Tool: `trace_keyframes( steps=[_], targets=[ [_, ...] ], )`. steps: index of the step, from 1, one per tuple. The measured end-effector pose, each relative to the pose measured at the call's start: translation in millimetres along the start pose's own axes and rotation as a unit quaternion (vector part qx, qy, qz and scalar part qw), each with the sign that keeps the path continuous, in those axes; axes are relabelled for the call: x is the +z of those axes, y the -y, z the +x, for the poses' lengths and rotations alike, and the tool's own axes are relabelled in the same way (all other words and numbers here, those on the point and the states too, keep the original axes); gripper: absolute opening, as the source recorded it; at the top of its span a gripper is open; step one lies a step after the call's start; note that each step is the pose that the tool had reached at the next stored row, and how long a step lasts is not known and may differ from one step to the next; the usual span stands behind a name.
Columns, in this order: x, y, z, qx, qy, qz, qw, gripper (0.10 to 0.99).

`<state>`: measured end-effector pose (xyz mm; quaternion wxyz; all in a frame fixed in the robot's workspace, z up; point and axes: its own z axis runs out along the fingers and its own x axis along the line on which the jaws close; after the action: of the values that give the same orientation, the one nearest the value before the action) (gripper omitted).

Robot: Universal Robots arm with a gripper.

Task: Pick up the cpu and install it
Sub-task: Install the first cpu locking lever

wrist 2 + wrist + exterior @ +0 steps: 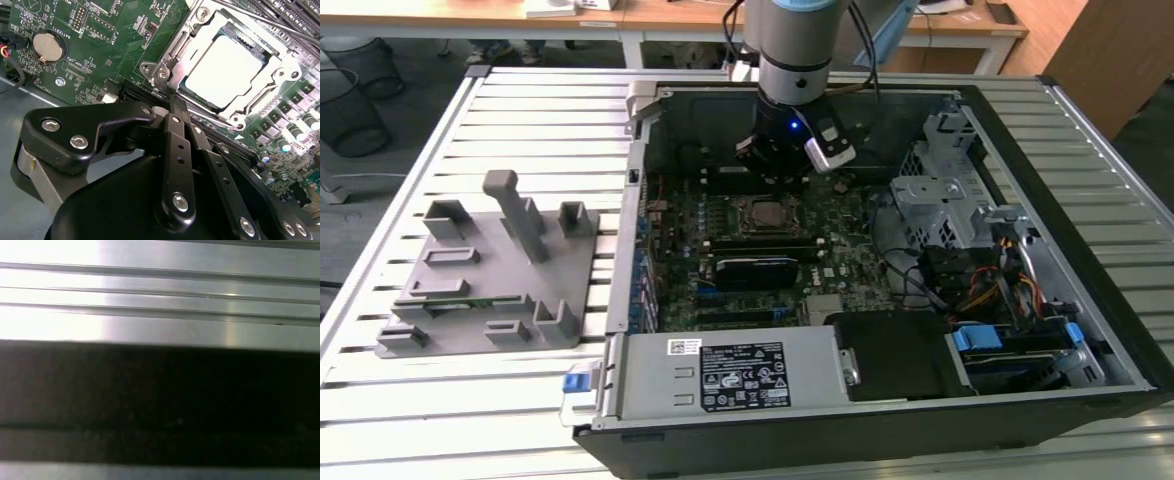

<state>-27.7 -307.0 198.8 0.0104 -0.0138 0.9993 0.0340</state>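
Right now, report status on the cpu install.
Gripper shut, empty, beside the socket frame. Cpu seated in socket, frame around it. Nothing in the way.

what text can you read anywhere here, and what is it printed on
Labels on the grey metal power supply box: too small to read.
White lettering on the green circuit board: BATTERY by the coin cell, the rest mostly too small to read.
Shiny silver-grey square cpu: glare, nothing readable.

Silver-grey arm (794, 50) with pale blue joint cap, black claw (175, 107) linkages (silver screws throughout)
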Motion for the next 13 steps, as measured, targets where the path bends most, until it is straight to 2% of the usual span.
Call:
trace_keyframes(
  steps=[11,13],
  targets=[
    [-1.5,-0.2,-0.1,0.0,0.0,0.0024,1.0,0.106],
    [-1.6,-0.2,0.0,0.0,-0.0001,0.0058,1.0,0.106]
  ],
)
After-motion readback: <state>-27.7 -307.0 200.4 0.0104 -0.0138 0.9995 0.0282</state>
